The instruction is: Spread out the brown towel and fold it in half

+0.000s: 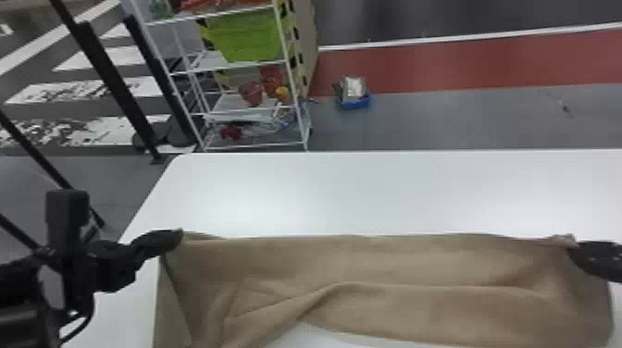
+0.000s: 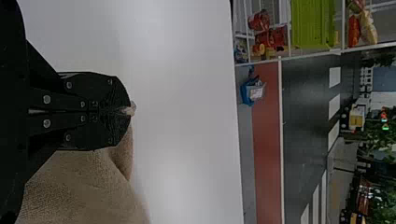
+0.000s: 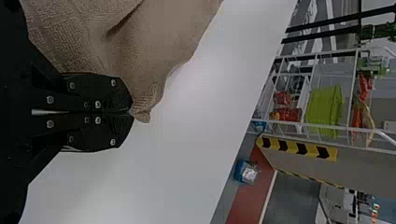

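Counted one brown towel point(image 1: 384, 264) at six o'clock. Grippers totalled two: left gripper point(image 1: 179, 235), right gripper point(image 1: 573, 250). Tallied one surface point(image 1: 324, 194), one rack point(image 1: 295, 99) toward eleven, one green basket point(image 1: 252, 37), one blue box point(image 1: 355, 103) toward twelve.

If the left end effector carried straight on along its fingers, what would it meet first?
Beyond the corner of the brown towel that the left end effector pinches, most likely the white tabletop; how far off it lies is unclear.
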You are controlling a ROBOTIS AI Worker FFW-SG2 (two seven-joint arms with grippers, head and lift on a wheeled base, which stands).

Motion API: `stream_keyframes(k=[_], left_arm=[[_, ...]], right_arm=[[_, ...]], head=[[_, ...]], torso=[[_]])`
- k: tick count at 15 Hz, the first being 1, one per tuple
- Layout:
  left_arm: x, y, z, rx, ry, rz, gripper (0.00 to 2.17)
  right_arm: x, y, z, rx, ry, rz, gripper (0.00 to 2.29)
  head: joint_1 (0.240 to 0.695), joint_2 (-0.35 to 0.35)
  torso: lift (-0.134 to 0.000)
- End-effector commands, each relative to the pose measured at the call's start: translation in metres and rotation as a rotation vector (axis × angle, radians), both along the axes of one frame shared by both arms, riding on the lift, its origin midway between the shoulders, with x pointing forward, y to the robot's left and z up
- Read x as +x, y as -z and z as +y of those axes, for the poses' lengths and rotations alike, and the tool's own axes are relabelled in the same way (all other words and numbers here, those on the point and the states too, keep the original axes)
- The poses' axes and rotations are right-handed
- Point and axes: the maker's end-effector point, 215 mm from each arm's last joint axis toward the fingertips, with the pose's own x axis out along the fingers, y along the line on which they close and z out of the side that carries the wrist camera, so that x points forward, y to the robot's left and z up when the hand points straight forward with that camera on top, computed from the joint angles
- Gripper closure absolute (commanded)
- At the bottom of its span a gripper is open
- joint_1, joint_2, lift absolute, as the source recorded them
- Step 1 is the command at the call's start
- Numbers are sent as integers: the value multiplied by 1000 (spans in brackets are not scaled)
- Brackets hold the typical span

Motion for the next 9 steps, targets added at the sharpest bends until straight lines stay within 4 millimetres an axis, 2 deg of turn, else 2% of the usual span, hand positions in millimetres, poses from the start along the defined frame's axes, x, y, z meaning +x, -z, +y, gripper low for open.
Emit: stream_keyframes(k=[1,3,4,7,9], left_arm=[[1,-30,12,-9,-47,-70,1379],[2,-53,27,-39,-96,-131,1379],[1,-61,33,-51,-111,-156,1379],[3,-72,38,-64,-135,-182,1376],[6,-81,32,-81,-129,-207,1376]], right_arm=[[22,-31,-12,12,68,-70,1656],[40,-51,-34,16,147,-121,1656],[46,-60,-36,28,160,-145,1656],[64,-79,-31,20,167,-190,1656],[66,-86,-19,62,150,-200,1656]], head=[[695,228],[695,222],[695,216],[695,210],[695,218]], torso=[[-124],[-124],[-124],[-124],[-124]])
